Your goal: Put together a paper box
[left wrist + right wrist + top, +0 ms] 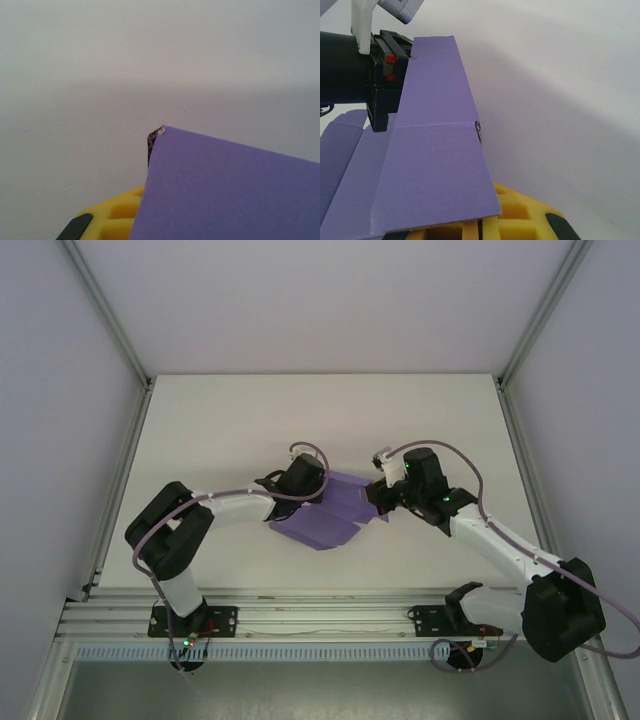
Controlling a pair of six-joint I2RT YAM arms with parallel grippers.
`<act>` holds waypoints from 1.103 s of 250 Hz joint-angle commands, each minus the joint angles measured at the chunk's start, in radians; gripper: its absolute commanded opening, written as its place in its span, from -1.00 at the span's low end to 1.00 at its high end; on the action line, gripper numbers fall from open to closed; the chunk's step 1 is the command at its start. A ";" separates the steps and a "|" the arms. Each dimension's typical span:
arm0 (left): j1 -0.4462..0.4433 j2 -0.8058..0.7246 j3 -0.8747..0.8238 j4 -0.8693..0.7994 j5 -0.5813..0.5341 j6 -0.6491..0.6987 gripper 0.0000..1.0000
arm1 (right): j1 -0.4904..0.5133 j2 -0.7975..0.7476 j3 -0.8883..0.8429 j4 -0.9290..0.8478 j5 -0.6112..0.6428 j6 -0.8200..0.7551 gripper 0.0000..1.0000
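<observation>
On the white table (250, 410) we see both arms bent inward, meeting at the paper box (330, 518). It is matte lavender card, creased, one flap upright, lying mid-table. The right gripper (378, 502) has its yellow pads (520, 222) closed on the card's edge. Card hides the left gripper's fingertips, so we cannot tell its grip.

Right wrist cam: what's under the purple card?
Under the paper box, the right gripper's yellow fingers poke out at its lower edge, with the white table beyond. The card covers their tips, so whether they are open or shut is hidden.
</observation>
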 commanded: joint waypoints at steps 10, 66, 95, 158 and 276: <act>0.032 0.074 0.022 -0.246 -0.353 -0.089 -0.84 | 0.000 -0.013 0.014 -0.040 -0.012 0.024 -1.00; 0.031 0.060 0.001 -0.199 -0.275 -0.042 -0.62 | 0.000 -0.010 0.020 -0.035 -0.012 0.025 -1.00; 0.031 -0.014 -0.080 -0.056 -0.116 0.037 -0.29 | 0.001 -0.010 0.017 -0.035 -0.015 0.015 -1.00; 0.032 -0.181 -0.194 0.108 0.088 0.092 0.10 | 0.000 0.017 -0.001 -0.046 -0.037 -0.051 -1.00; 0.048 -0.126 -0.215 0.221 0.168 0.151 -0.03 | 0.000 0.000 -0.018 -0.034 -0.050 -0.098 -1.00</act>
